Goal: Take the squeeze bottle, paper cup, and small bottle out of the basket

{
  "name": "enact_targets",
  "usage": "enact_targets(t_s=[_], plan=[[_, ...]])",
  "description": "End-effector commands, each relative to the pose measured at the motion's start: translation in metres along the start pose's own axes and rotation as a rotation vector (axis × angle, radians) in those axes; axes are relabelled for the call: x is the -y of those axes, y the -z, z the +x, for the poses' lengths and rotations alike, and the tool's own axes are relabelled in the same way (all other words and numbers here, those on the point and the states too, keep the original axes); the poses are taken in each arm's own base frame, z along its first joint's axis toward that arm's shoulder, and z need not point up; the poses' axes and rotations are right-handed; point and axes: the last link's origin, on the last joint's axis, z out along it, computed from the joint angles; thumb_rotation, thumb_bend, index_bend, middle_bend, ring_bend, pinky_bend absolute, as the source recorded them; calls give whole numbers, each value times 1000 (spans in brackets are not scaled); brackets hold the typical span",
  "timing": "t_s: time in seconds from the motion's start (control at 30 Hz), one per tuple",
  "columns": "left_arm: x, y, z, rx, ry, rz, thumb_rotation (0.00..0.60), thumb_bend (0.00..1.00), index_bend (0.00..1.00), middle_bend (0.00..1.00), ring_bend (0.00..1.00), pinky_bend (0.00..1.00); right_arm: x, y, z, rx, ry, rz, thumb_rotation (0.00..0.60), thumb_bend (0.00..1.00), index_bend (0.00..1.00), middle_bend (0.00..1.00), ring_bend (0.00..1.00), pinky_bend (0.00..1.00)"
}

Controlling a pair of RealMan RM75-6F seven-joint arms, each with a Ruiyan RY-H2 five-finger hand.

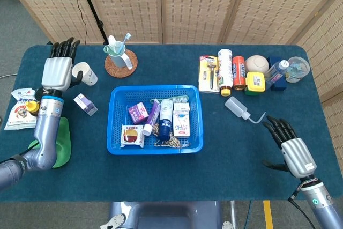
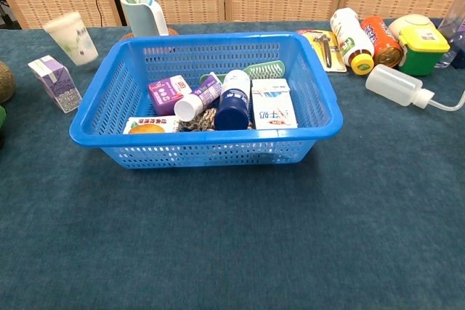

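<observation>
The white paper cup [image 1: 84, 73] [image 2: 71, 36] stands on the table left of the blue basket [image 1: 155, 88] [image 2: 203, 143], beside a small purple box [image 1: 85, 103]. My left hand [image 1: 58, 67] is right next to the cup, fingers stretched out and holding nothing. The squeeze bottle [image 1: 238, 108] [image 2: 396, 85] lies on the table right of the basket. Inside the basket lie a dark blue bottle with a white top [image 1: 165, 116] [image 2: 234, 99] and a small purple white-capped bottle [image 1: 151, 117] [image 2: 195, 99]. My right hand [image 1: 292, 148] rests open near the front right edge.
The basket also holds small boxes, a brush and a packet. A toothbrush mug [image 1: 118, 54] on a coaster stands behind it. Bottles and jars [image 1: 241, 71] line the back right. A green cloth [image 1: 51, 143], jars and a snack bag [image 1: 24, 108] sit at the left.
</observation>
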Motion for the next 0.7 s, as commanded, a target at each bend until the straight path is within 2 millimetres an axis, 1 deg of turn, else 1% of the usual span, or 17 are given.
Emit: enact_targets(t_s=[0.03,0.07,0.13,0.17,0.2,0.27,0.33,0.4,0.57,0.7], plan=[[-24,27,1,0,-16,-186,600,356,0,0,0,0,0,0,0,-3,-5,-1,600,0,0,0,0,0],[-27,33,0,-4,-17,-226,592,330,0,0,0,0,0,0,1,-5,-6,-2,600,0,0,0,0,0],[-31,40,-2,-11,-29,-280,549,255,0,0,0,0,0,0,1,-8,-6,-4,600,0,0,0,0,0],[-34,45,-3,-13,-32,-312,520,195,0,0,0,0,0,0,2,-10,-7,-5,600,0,0,0,0,0],[-38,49,-5,-12,-33,-342,509,158,0,0,0,0,-1,0,2,-11,-9,-5,600,0,0,0,0,0],[-47,57,-8,-4,-42,-396,503,82,0,0,0,0,0,0,2,-11,-12,-4,600,0,0,0,0,0],[-59,65,-13,11,-50,-454,503,69,0,0,0,0,0,0,2,-11,-14,-2,600,0,0,0,0,0],[-81,76,-21,32,-91,-550,503,69,0,0,0,0,0,0,3,-15,-18,-2,600,0,0,0,0,0],[-105,88,-39,73,-131,-638,501,69,0,0,0,0,-2,0,5,-26,-20,-9,600,0,0,0,0,0],[-114,93,-51,113,-135,-668,511,69,0,0,0,0,-2,1,6,-30,-21,-12,600,0,0,0,0,0]])
